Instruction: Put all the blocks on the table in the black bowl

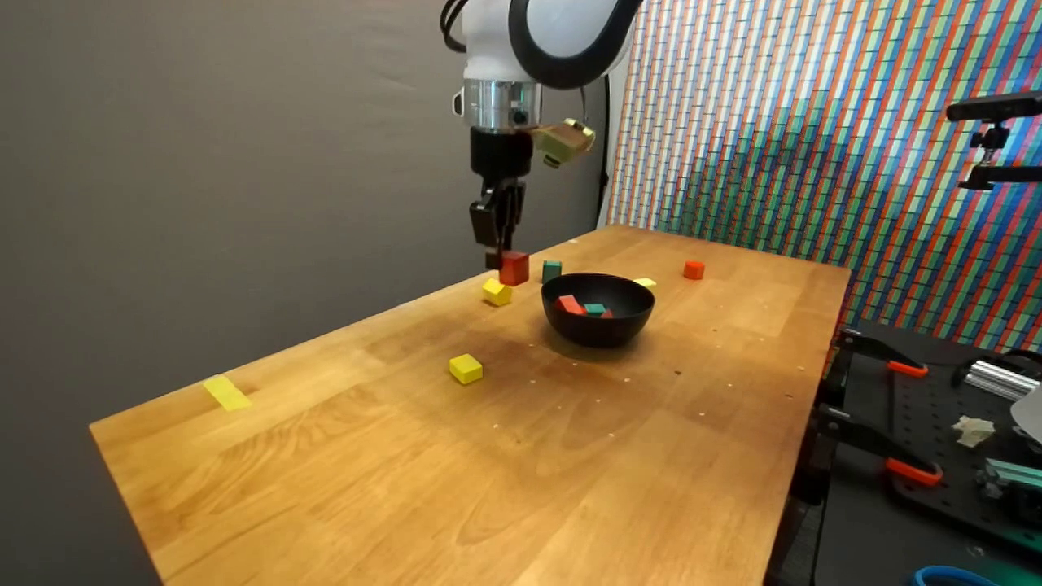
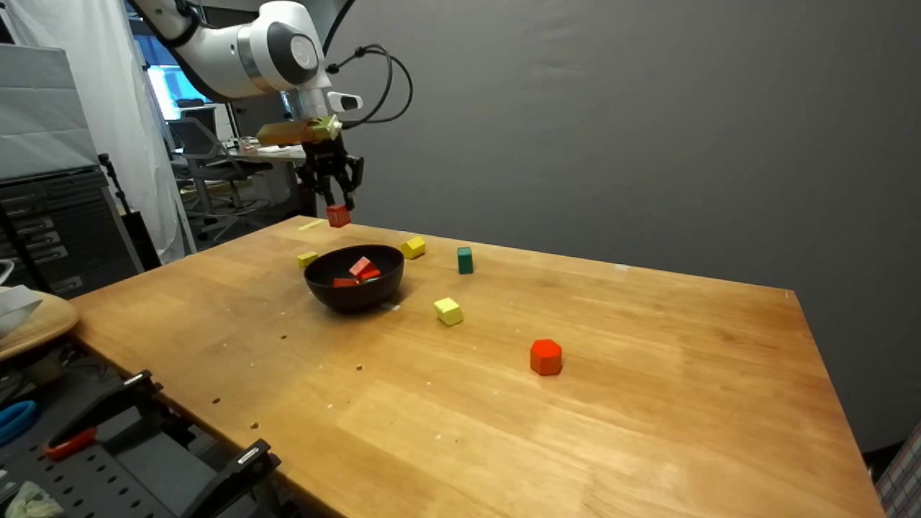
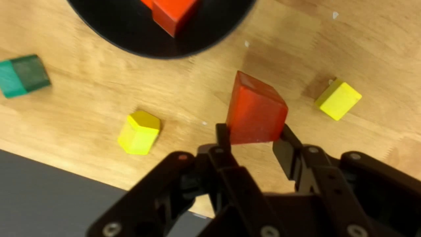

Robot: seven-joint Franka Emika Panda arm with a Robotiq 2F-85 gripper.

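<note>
Grey wall [image 1: 244, 179] rises along a long side of the wooden counter [image 1: 456, 488] in an exterior view. Off to one side of the black bowl [image 1: 598, 332], not over it, the jaws have a red block [image 1: 514, 268] pinched between them, parted only enough to span it. Crossing too low would likely clip the bowl, shoving it or knocking the block loose. A yellow block [image 1: 496, 292] and a second yellow block [image 1: 466, 369] could be nudged if the jaws dip.

In an exterior view the red block hangs clear of the counter, and red pieces [image 2: 360, 266] already lie in the bowl; let go from high up, it might bounce off them — and out. Well apart sits an orange block [image 2: 546, 357], whose many-sided shape may let it twist when squeezed.

Wrist view: the jaws grip with their very ends, the block jutting past them — a jerk could let it swivel or slip. The first yellow block lies nearest the counter's edge, with a green block [image 3: 24, 75] farther along, so a careless later reach might push it off.
</note>
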